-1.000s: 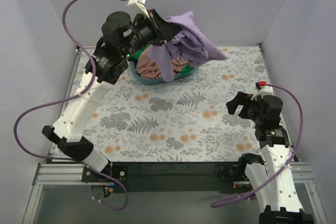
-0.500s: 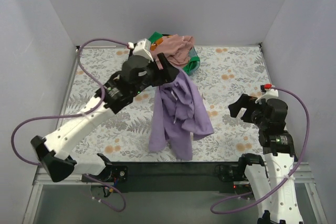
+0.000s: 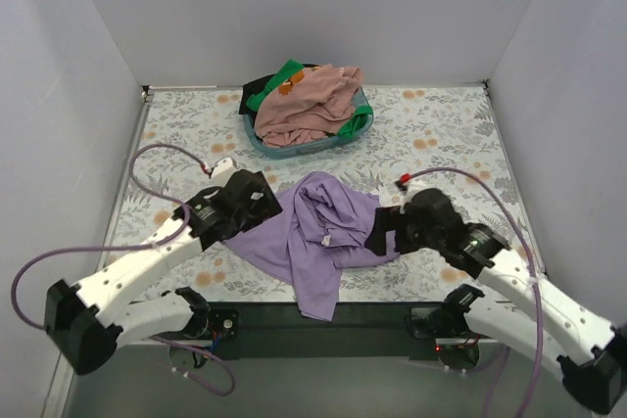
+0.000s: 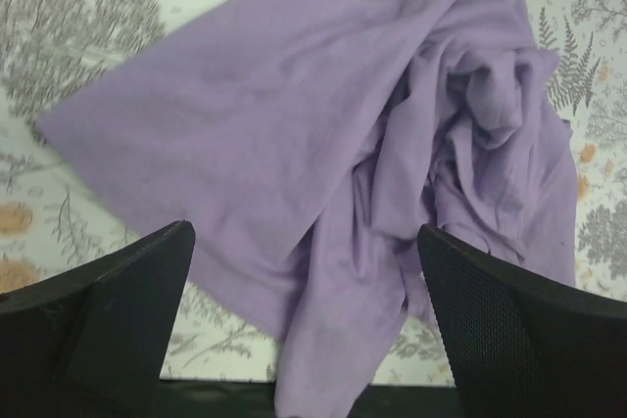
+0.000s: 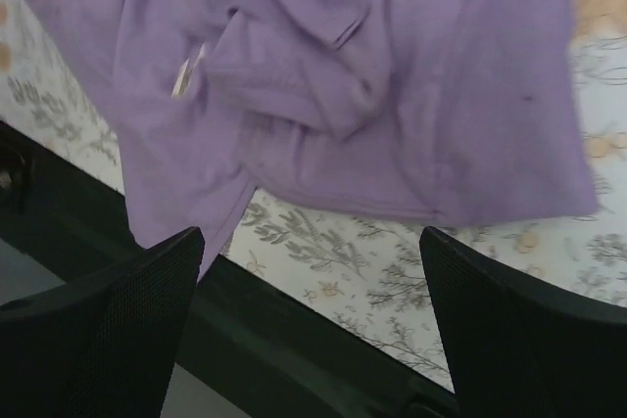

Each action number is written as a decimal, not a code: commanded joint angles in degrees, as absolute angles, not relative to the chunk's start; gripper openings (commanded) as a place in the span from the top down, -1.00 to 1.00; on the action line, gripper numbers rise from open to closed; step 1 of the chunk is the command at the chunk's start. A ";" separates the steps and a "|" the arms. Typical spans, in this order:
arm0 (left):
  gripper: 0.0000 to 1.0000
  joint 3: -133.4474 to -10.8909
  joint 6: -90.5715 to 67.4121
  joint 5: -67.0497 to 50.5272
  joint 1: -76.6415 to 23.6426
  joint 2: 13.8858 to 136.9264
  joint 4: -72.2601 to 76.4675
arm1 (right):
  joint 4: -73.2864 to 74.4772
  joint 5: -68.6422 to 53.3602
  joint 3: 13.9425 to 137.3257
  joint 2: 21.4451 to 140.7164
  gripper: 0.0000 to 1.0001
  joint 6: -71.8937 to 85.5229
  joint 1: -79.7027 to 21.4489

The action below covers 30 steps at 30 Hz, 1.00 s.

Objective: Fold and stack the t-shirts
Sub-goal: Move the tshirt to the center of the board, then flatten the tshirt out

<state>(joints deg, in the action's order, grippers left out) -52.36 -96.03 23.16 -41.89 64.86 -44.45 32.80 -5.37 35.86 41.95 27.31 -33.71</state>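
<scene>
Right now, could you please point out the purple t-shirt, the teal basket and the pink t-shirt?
purple t-shirt (image 3: 315, 237): top external view, crumpled middle.
teal basket (image 3: 289, 152): top external view, near wall.
pink t-shirt (image 3: 312, 102): top external view, middle of the heap.

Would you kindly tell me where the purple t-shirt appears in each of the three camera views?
Top external: the purple t-shirt lies crumpled at lower centre, one end draped over the table's black front edge.
Left wrist: it fills the middle of the picture.
Right wrist: it covers the upper part.
Shared landmark: the black front edge, which runs along the bottom of both wrist views.
</scene>
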 commanded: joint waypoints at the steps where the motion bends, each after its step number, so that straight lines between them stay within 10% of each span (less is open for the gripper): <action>1: -0.96 -44.41 -105.80 19.09 -41.84 55.57 -48.94 | 32.85 15.93 38.84 49.46 -0.97 37.86 -52.26; 13: -0.96 -32.87 -120.67 24.95 -41.57 51.06 -57.30 | 35.33 26.18 37.45 60.57 -0.97 52.63 -62.05; 30: -0.96 -31.64 -104.06 17.85 -26.02 60.73 -35.95 | 20.49 12.40 40.34 67.40 -0.78 42.98 -46.41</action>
